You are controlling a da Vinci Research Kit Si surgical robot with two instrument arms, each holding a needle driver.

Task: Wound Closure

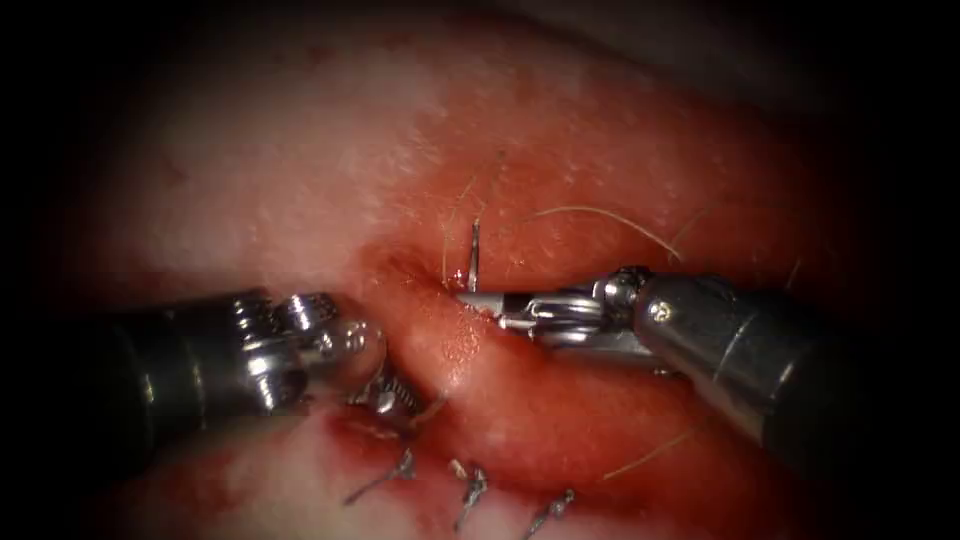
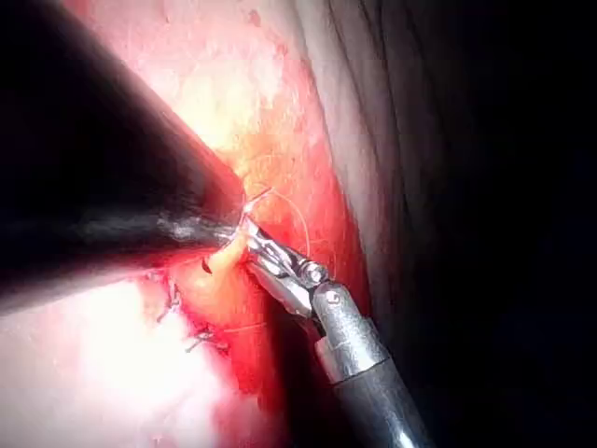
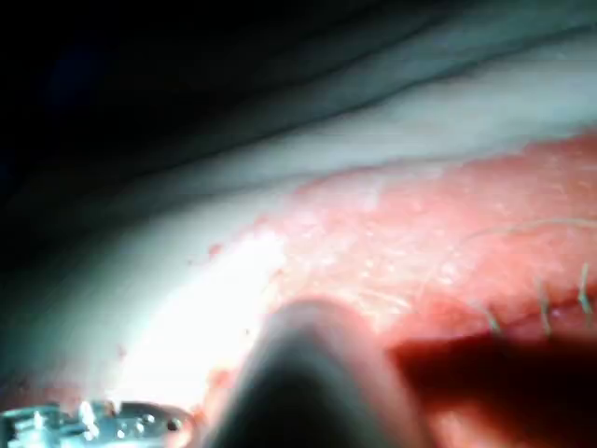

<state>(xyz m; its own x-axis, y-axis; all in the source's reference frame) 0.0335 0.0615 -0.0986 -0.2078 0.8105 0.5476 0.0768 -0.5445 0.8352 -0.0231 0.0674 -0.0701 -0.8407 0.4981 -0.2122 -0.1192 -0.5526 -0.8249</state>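
- Tissue (image 1: 300,180) is seen across the endoscope view, pale toward 10 o'clock and coated with red fluid (image 1: 560,400) from the centre toward 5 o'clock.
- The cut (image 1: 425,330) is seen as a dark red line running left to right just above the tied stitches.
- The right tool (image 1: 480,300) is seen entering from 3 o'clock; its jaws are closed to a narrow point above the cut.
- The needle (image 1: 474,255) is seen as a short grey length rising toward 12 o'clock from the tip of the right tool's jaws. It appears to be gripped there; how much of its curve lies in the tissue cannot be told.
- Thread (image 1: 600,215) is seen as a pale arc on the tissue above the cut, toward 1 o'clock from the right tool's jaws.
- The left tool (image 1: 385,395) is seen entering from 9 o'clock, its tip pressed into the left side of the cut. Whether anything is held by it cannot be told.
- Three tied stitches with cut ends (image 1: 470,490) are seen in a row toward 6 o'clock, below both tools.
- In the left wrist view the right tool (image 2: 250,229) is seen with its jaws closed near the cut, fine thread (image 2: 294,219) looping just beside it.
- In the right wrist view stitch ends (image 3: 541,313) are seen standing along the cut's edge.
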